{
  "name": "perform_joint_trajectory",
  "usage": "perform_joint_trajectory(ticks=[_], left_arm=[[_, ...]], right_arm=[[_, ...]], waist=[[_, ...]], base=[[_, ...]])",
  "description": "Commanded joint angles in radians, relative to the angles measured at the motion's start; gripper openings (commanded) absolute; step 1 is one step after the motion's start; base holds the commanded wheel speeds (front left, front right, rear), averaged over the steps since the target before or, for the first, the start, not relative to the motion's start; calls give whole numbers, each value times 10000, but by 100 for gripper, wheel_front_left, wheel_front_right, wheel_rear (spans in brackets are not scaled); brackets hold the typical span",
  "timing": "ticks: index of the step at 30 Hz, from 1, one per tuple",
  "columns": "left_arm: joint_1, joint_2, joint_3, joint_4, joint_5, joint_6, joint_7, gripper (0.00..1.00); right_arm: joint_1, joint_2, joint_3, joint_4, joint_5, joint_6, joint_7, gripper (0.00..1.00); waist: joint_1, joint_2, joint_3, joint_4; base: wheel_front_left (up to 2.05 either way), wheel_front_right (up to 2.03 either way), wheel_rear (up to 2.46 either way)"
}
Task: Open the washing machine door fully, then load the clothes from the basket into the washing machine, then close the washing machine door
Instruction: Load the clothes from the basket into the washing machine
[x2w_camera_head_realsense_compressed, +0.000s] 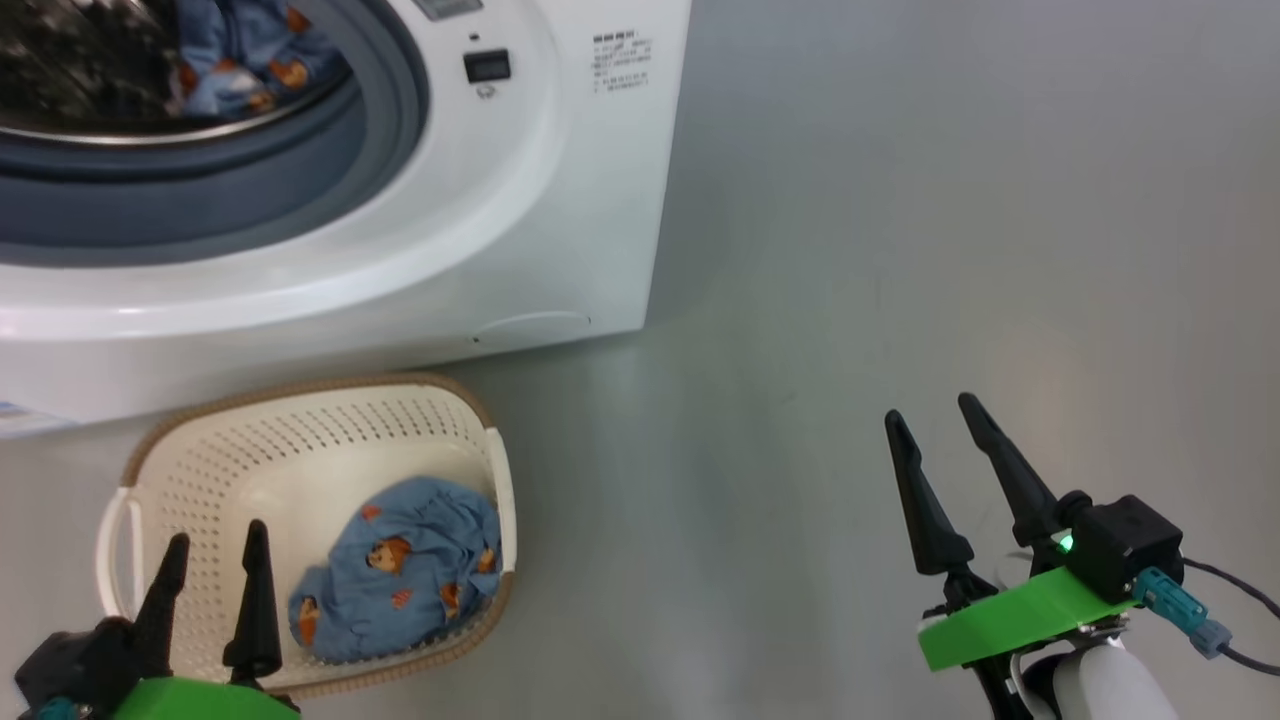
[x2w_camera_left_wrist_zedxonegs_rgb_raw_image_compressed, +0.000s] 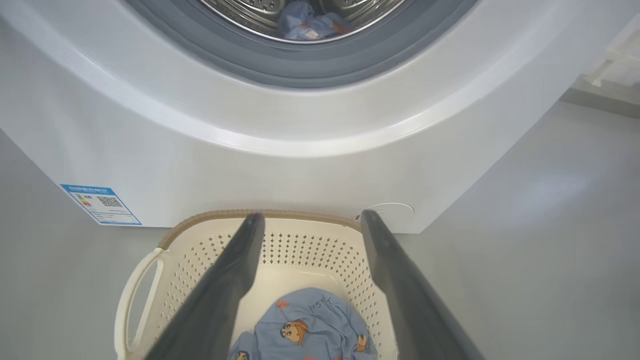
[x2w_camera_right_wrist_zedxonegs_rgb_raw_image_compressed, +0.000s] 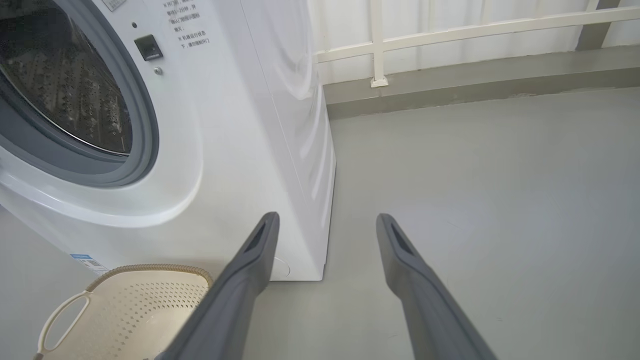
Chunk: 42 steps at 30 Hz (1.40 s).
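Near left hand (x2w_camera_head_realsense_compressed: 215, 540), clothes (x2w_camera_head_realsense_compressed: 400, 575) in basket (x2w_camera_head_realsense_compressed: 300, 440)

We hold our left tool (x2w_camera_head_realsense_compressed: 218, 533) low on our left, jaws spread wide and empty, pointing forward. Our right tool (x2w_camera_head_realsense_compressed: 929, 407) is out on our right, equally wide, gripping nothing, above its green wrist mount (x2w_camera_head_realsense_compressed: 1010, 620) and pale forearm (x2w_camera_head_realsense_compressed: 1100, 692).

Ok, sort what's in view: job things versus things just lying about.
Job: washing machine, basket, bear-print garment in the basket, bear-print garment in the drum, left pincer, open.
Lying about: blue label sticker, white railing.
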Motion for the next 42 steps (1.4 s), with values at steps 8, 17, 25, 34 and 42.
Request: perform_joint_trajectory(ticks=[8, 17, 25, 34, 42], left_arm=[[-1111, 1002, -560, 1248, -694, -25, -61, 100], [-2394, 2181, -2297, 3202, -1937, -25, -61, 100], [-3674, 3300, -3598, 4181, -2656, -25, -61, 100], [-4877, 3967, -5148, 5179, -3996, -25, 257, 100], [-5841, 4503, -6379, 5532, -5100, -25, 1308, 100]], right_arm=[[-470, 13, 407, -523, 99, 27, -48, 100], [-851, 13, 714, -737, 306, 27, -48, 100], [-1013, 13, 948, -911, 644, 27, -48, 100], [-1178, 13, 1162, -1074, 970, 27, -48, 100], [-1284, 13, 1305, -1195, 1094, 27, -48, 100]], waist=[[0, 0, 1720, -292], [0, 0, 2866, -705], [0, 0, 3698, -1093], [0, 0, 4476, -1388], [0, 0, 5052, -1533]], base=[[0, 0, 0], [0, 0, 0], [0, 0, 0], [0, 0, 0], [0, 0, 0]])
